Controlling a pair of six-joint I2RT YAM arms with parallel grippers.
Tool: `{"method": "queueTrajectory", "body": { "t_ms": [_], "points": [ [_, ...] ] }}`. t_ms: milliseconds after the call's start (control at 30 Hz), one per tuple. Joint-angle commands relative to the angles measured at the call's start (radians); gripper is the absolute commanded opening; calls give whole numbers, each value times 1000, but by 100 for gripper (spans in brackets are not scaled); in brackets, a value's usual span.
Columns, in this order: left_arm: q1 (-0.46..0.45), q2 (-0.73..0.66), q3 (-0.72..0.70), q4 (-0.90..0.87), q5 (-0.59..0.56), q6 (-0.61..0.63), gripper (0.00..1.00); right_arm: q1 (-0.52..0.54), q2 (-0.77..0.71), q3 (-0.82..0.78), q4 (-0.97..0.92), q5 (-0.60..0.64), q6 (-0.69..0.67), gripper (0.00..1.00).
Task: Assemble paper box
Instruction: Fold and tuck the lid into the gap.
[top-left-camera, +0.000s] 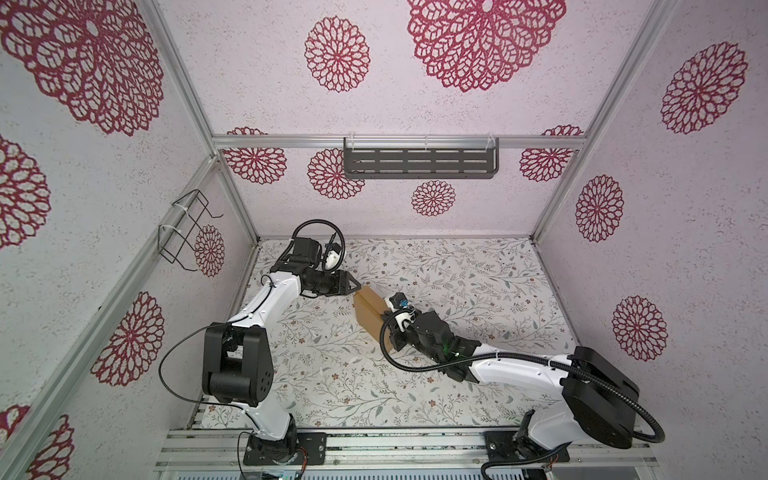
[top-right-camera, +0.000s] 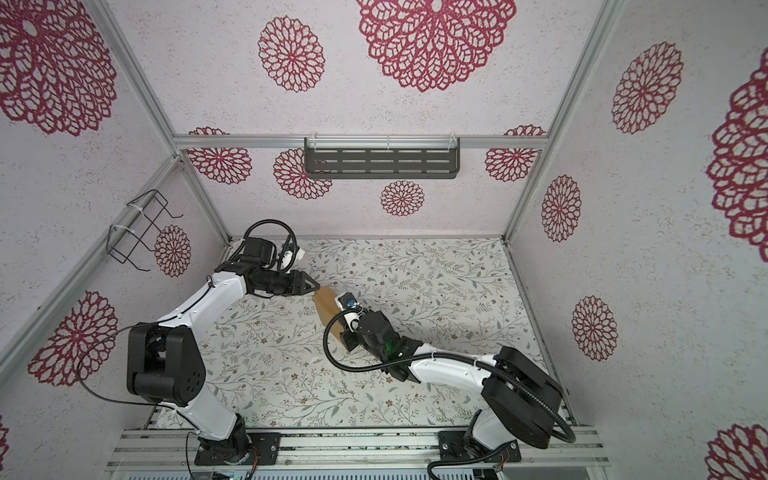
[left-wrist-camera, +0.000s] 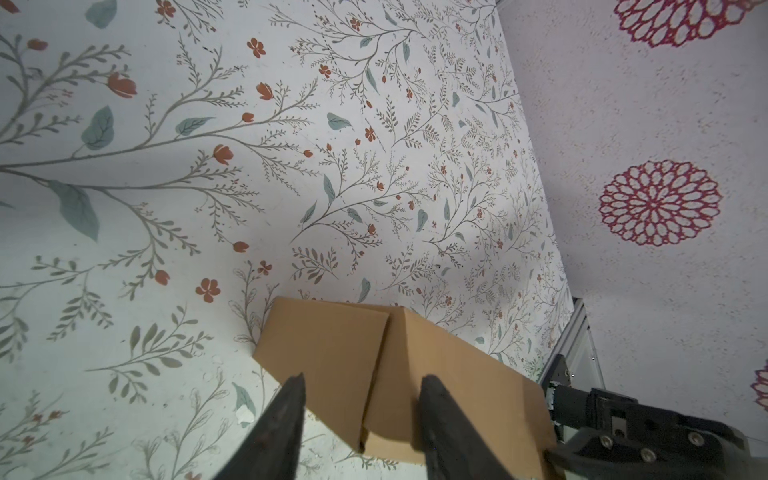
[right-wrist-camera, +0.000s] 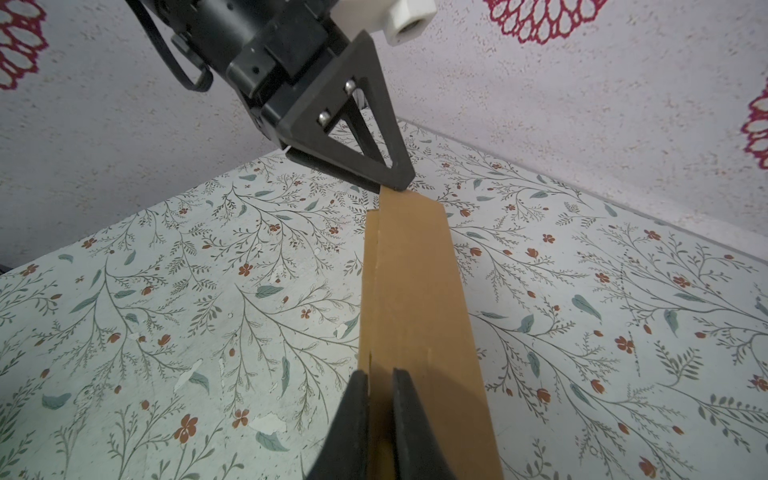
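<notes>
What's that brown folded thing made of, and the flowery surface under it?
The paper box looks like thin plain cardboard: matte tan, sharp creases, cut edges. The table cover seems a printed film or paper; small white chips suggest a thin peeling layer.

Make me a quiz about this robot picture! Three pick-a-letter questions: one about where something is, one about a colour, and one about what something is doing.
1. Where over the table is the paper box?
A. at the front edge
B. between the left end effector and the right end effector
C. in the far right corner

2. What colour is the paper box?
A. blue
B. tan-brown
C. white

3. What is the right end effector doing?
A. gaping wide, holding nothing
B. lying flat on the table
C. shut on the paper box

Answers:
1 B: both top views show it between them.
2 B: it is plain tan-brown cardboard.
3 C: the right wrist view shows its fingers pinching the cardboard.
</notes>
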Motion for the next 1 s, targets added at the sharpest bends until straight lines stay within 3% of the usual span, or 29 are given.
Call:
{"method": "queueTrajectory", "body": {
  "t_ms": [0, 533, 967],
  "points": [
    [4, -17, -26, 30, -28, -20, 45, -3, 54, -72, -276, 12, -12, 15],
    [4, 18, -127, 73, -72, -18, 44, -6, 67, -75, -288, 6, -21, 17],
    [4, 40, -170, 105, -117, -10, 45, -6, -13, -1, -374, -36, -33, 28]
  ]
}}
